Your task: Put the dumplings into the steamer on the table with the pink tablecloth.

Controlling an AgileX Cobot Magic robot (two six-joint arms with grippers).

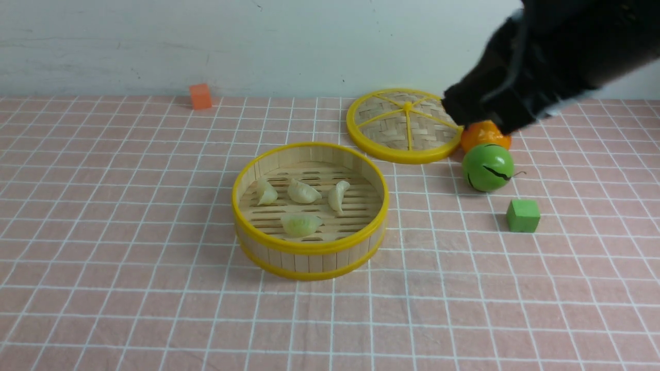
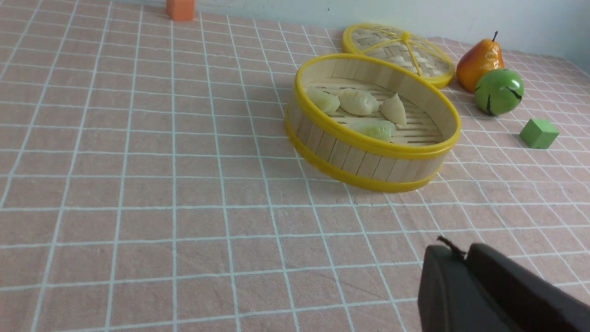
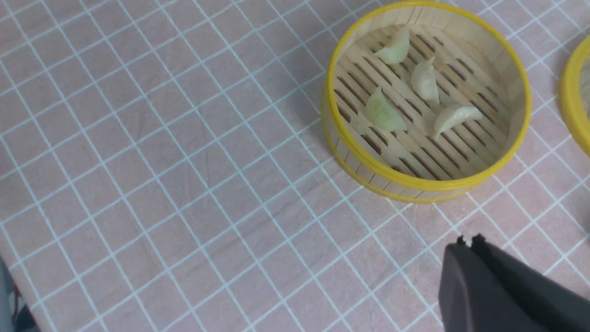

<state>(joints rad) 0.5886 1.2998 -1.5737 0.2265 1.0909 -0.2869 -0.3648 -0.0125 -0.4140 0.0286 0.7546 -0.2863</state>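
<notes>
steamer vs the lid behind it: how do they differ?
The steamer is a deep basket with slat walls and a slotted floor; the lid is a flat woven disc with yellow spokes. The steamer holds four dumplings; the lid carries nothing. The steamer sits nearer the robot; the lid lies farther back, beside the pear. Both are round, bamboo-coloured and yellow-rimmed.

The right arm (image 1: pixel 541 67) reaches in from the upper right, blurred and dark. The right gripper (image 3: pixel 466 242) has its jaws pressed together, empty. The left gripper (image 2: pixel 461 252) likewise shows jaws closed, holding nothing.
</notes>
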